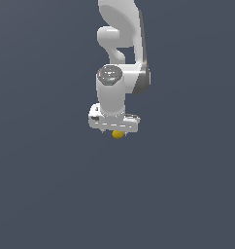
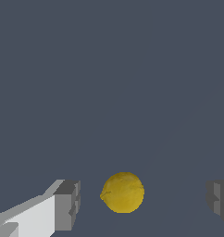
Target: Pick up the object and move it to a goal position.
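The object (image 2: 122, 192) is a small round yellow lump with a bumpy skin. In the wrist view it lies between the two grey fingertips (image 2: 67, 205), with a gap on each side, so nothing touches it. My gripper (image 2: 144, 201) is open and wider than the object. In the exterior view the white arm hangs straight down and the gripper (image 1: 115, 130) sits right over the object (image 1: 118, 134), which peeks out just under the hand. The fingertips just show there below the hand.
A plain dark grey-blue surface (image 1: 51, 194) fills both views. No other objects, edges or goal marker show.
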### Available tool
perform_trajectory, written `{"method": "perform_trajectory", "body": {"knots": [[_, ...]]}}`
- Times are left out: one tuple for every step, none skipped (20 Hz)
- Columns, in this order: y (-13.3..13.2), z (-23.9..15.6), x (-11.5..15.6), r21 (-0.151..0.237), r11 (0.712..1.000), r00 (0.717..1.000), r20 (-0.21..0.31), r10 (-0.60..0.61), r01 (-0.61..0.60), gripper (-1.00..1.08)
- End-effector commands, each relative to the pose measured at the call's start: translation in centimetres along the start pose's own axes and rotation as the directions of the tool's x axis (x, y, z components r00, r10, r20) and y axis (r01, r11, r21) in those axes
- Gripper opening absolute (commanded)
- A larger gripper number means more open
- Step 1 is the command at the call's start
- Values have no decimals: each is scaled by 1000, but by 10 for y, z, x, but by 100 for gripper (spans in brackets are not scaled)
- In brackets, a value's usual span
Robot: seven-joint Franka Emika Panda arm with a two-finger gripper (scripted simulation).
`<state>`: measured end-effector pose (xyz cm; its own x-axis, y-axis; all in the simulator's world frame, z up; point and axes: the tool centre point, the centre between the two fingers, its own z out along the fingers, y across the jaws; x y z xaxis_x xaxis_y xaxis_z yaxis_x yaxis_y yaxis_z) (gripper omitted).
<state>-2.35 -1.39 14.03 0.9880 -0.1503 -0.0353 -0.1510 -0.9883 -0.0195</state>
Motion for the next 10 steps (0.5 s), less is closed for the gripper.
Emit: {"method": "perform_trajectory", "body": {"knots": [[-1,6,-5,-1,999,999,-3,49,-49,100],[-2,9,-7,-1,997,997,-4,72,-72,100],[-2,12,-10,-1,995,995,-5,96,-96,100],[-2,15,-13,-2,993,993,-7,121,-121,100],[-3,18,-15,-2,989,989,-8,146,-146,100],[-3,21,-18,-2,985,985,-10,172,-172,100],[-3,24,-21,-2,980,980,-11,197,-197,100],[-4,27,-24,-2,975,975,-13,223,-223,100],[-4,30,-27,-2,969,969,-15,248,-248,100],[-4,33,-30,-2,962,962,-17,273,-273,100]]}}
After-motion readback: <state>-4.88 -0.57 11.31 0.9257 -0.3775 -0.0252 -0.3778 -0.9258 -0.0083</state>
